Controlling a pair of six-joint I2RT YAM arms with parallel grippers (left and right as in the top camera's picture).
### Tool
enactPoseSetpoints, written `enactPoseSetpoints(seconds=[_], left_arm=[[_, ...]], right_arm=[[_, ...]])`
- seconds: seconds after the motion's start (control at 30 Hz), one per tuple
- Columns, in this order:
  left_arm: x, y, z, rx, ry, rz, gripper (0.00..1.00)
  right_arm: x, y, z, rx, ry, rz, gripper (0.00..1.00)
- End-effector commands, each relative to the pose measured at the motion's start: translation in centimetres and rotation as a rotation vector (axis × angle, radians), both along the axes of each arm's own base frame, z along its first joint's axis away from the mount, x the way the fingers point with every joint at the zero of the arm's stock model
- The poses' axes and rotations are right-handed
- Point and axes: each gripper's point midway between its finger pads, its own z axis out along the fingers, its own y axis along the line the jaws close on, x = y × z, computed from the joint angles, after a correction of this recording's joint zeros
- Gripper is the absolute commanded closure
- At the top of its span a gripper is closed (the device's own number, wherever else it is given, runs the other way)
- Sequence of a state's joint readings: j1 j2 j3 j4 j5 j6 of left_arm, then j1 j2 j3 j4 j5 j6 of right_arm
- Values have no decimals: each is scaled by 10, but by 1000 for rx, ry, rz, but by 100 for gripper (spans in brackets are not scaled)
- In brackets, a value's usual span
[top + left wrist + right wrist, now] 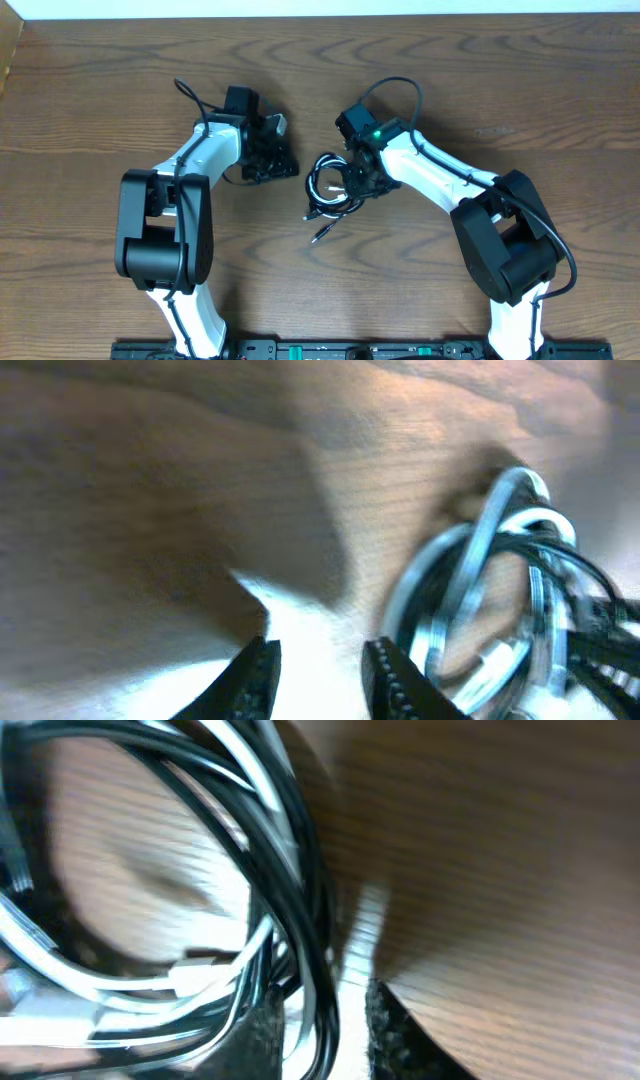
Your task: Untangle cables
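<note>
A: What's beneath the left gripper and right gripper?
B: A brown wooden table, grain showing. Well beyond both, a pale strip, maybe a wall.

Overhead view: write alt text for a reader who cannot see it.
A tangled coil of black and white cables lies in the middle of the table, one plug end trailing toward the arms' bases. The right end effector is at the coil's right side; the left end effector hangs apart to its left.
</note>
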State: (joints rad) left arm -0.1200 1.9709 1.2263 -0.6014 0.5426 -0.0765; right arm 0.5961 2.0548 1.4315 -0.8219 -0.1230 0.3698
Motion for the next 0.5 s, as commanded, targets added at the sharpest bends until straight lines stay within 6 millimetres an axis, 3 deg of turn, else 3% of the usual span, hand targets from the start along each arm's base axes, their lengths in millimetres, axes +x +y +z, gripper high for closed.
enactPoseSetpoints(seconds=[0.0,0.23,0.47], left_arm=[[5,-15,35,-83,-80,-64,63],[-8,-14,2,48,-5,-41,63],[-13,-29,-11,65,5,-87,63]], right_arm=[[8,19,20,134,22,49,72],[3,-2,27,128,107,9,69],[-3,1,23,105,111,26,68]])
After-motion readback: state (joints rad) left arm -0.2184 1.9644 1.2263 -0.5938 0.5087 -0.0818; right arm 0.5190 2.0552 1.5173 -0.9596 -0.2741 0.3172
